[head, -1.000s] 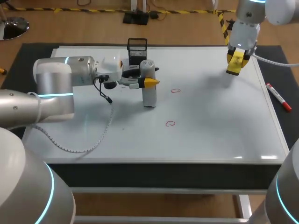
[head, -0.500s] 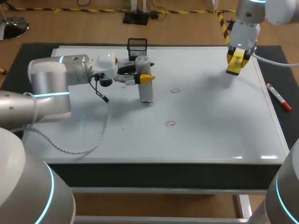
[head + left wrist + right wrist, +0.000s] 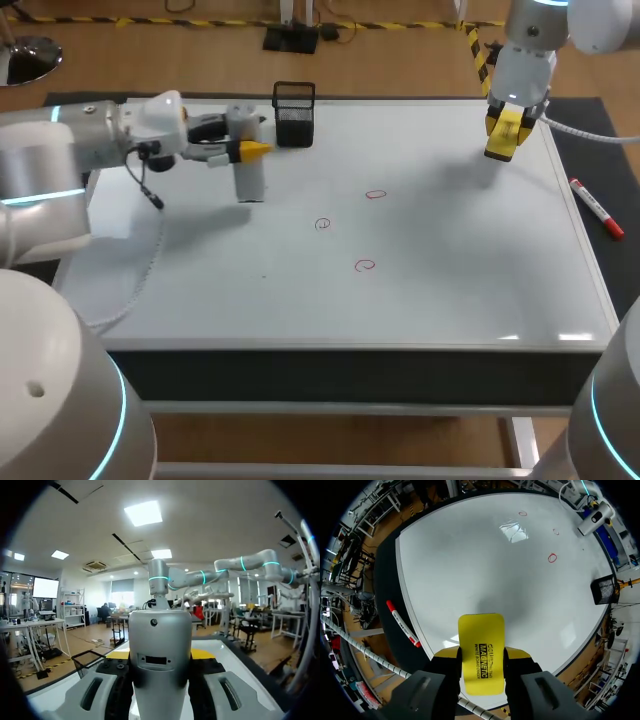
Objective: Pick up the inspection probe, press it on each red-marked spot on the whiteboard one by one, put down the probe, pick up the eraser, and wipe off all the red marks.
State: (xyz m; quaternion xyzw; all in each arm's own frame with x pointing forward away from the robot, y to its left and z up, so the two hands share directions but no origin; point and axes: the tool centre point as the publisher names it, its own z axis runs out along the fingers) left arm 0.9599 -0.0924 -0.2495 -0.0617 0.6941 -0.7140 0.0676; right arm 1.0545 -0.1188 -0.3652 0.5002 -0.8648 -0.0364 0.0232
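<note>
Left claw (image 3: 245, 150) has the probe (image 3: 250, 178) pinched upright between its yellow tips, out over the back-left stretch of the whiteboard (image 3: 450, 290), just beside the black mesh basket (image 3: 293, 113). This looks like a carry to me. The probe's base is off the board.

To set it down well later, bring the probe straight down and keep it vertical. Let the base sit flat before the tips part, because a tall thing like that could topple. Keep it off the basket, and back the claw out sideways without clipping it.

Right claw (image 3: 503, 135) hangs over the far right corner, clamped on the yellow eraser (image 3: 481, 645), ready for wiping. All three red marks (image 3: 365, 265) sit bare mid-board.

A second ago the probe stood mid-board, planted on the mark nearest the left arm. Half a second ago it was just lifting off there. Now it has swung well left, and that mark shows uncovered. The right arm and eraser haven't budged.
</note>
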